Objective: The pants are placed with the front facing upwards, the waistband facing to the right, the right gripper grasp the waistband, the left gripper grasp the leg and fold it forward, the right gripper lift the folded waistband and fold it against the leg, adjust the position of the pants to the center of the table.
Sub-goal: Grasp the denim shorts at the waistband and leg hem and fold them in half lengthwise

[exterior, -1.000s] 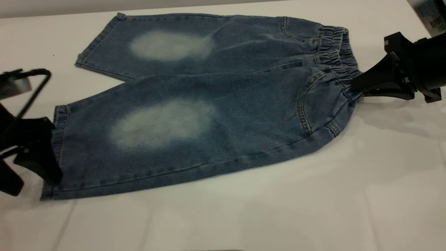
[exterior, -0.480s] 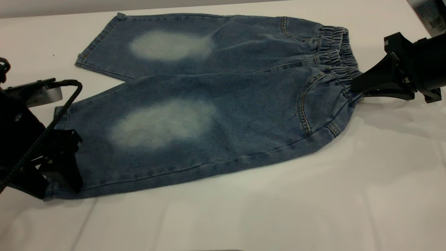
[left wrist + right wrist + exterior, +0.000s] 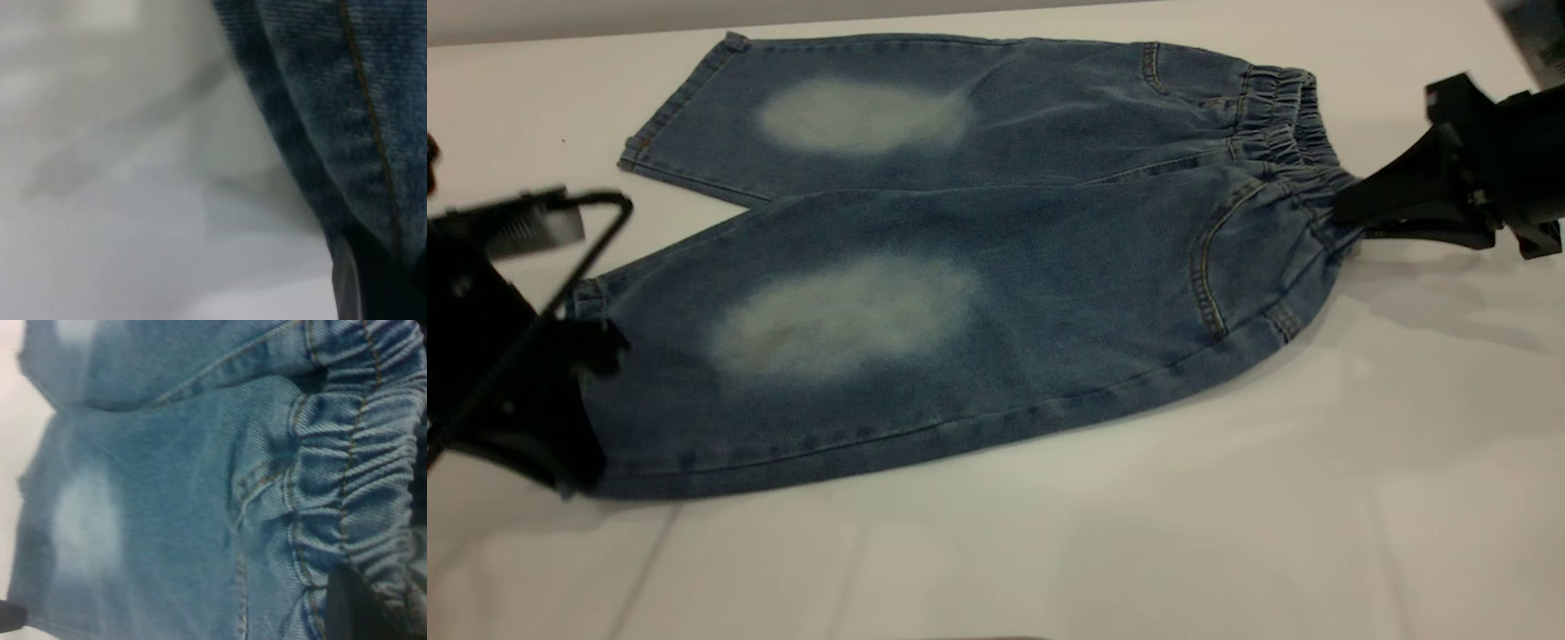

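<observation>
I have the small blue denim pants [image 3: 960, 267] with pale knee patches lying flat, front up, on the white surface [image 3: 1138, 533], gathered elastic waistband [image 3: 1294, 133] to the right. My right gripper [image 3: 1347, 213] pinches the waistband's near end in its jaws. My left gripper [image 3: 560, 409] sits at the near leg's cuff; its jaws grip the cloth. I judge the denim soft, light and floppy, so hems and band give the surest hold.
</observation>
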Available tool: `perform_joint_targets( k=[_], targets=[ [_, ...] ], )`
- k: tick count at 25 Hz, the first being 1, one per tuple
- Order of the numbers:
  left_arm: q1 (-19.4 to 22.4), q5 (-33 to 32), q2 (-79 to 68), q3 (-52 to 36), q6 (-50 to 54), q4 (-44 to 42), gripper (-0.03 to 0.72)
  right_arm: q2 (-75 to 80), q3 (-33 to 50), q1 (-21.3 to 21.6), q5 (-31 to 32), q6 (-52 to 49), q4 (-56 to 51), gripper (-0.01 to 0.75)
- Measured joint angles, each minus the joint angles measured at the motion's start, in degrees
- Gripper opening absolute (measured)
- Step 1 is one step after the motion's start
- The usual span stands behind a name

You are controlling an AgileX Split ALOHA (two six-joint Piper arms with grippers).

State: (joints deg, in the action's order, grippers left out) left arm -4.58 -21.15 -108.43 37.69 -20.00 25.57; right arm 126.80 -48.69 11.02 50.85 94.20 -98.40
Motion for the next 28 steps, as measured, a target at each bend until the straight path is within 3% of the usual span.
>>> perform_joint_targets(
  k=[3,13,20,28],
  targets=[
    [0.0,-3.2,7.1,0.0,-0.1,0.0,0.050,-0.6,0.4,1.2,3.0,-0.5,0.3,0.034],
    [0.0,-16.1,33.8,-0.3,1.1,-0.4,0.050,-16.7,10.8,1.3,3.0,-1.2,0.5,0.034],
    [0.0,-14.2,39.0,0.3,1.1,-1.7,0.048,-23.3,14.1,1.3,1.6,-2.2,-0.3,0.034],
    [0.0,-9.8,25.2,11.3,0.6,-1.8,0.048,-22.0,10.4,1.3,-4.0,-0.4,-4.3,0.034]
  ],
)
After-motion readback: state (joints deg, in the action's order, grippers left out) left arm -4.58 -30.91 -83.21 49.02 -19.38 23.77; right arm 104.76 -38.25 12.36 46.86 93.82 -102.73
